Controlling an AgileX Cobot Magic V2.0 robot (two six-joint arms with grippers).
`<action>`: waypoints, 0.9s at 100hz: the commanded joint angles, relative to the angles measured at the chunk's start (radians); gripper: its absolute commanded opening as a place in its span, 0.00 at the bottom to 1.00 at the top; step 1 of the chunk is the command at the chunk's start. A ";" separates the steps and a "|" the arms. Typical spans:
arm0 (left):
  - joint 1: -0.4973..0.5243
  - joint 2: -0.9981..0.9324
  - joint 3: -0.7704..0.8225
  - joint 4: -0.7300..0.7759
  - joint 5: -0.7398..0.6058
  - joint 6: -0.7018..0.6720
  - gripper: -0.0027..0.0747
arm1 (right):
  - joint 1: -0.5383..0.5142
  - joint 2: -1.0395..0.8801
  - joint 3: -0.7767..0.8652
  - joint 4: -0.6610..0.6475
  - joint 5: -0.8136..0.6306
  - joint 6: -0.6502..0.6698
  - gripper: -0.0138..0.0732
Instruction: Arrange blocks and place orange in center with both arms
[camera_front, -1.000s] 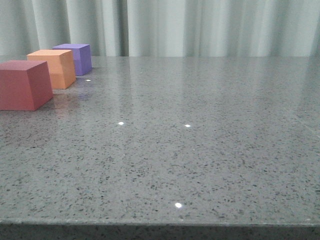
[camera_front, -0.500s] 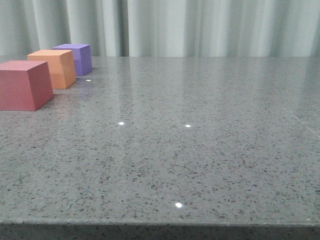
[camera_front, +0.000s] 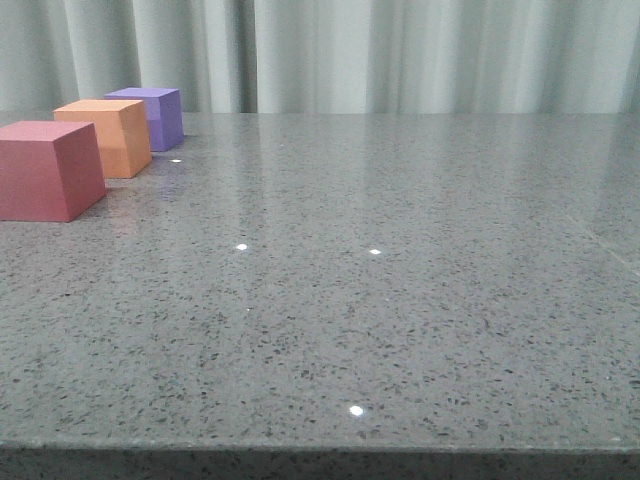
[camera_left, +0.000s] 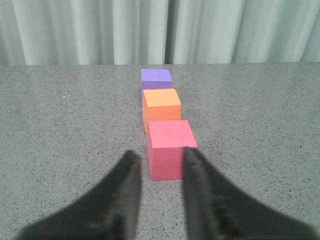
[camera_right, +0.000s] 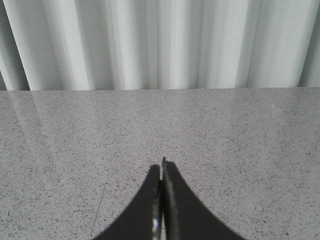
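Orange cube (camera_front: 104, 137) sits at the upper left of the front view, second in a row of three blocks running away from the camera along the table (camera_front: 400, 300). The red/pink cube (camera_front: 50, 170) is nearest and is cut off by the left edge of the frame, so its full width cannot be seen. The purple cube (camera_front: 152, 117) stands farthest back, with its lower left part hidden behind the orange one. Neither arm shows in the front view.

In the left wrist view the same row runs up the middle of the frame: red/pink cube (camera_left: 170, 148) closest, orange cube (camera_left: 161, 107) behind it, purple cube (camera_left: 156, 80) last. Whether the faces touch or leave thin gaps is hard to make out. No container appears in any view; the blocks rest directly on the speckled grey surface, with a pale curtain (camera_front: 400, 55) behind.

The left gripper (camera_left: 159, 167) fills the lower part of its frame, dark and blurred, its fingers parted by a moderate gap and holding nothing. Their tips overlap the lower edge of the red/pink cube in the picture; whether they touch it cannot be told. The right gripper (camera_right: 161, 170) has its two fingers pressed together with only a hairline between them, empty, above bare table (camera_right: 250, 140).
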 joint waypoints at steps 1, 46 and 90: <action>-0.004 0.008 -0.026 -0.001 -0.095 -0.007 0.01 | -0.006 -0.001 -0.028 -0.002 -0.079 -0.006 0.08; -0.004 0.008 -0.026 -0.001 -0.100 -0.007 0.01 | -0.006 -0.001 -0.028 -0.002 -0.079 -0.006 0.08; -0.004 0.008 -0.026 0.016 -0.128 -0.007 0.01 | -0.006 -0.001 -0.028 -0.002 -0.079 -0.006 0.08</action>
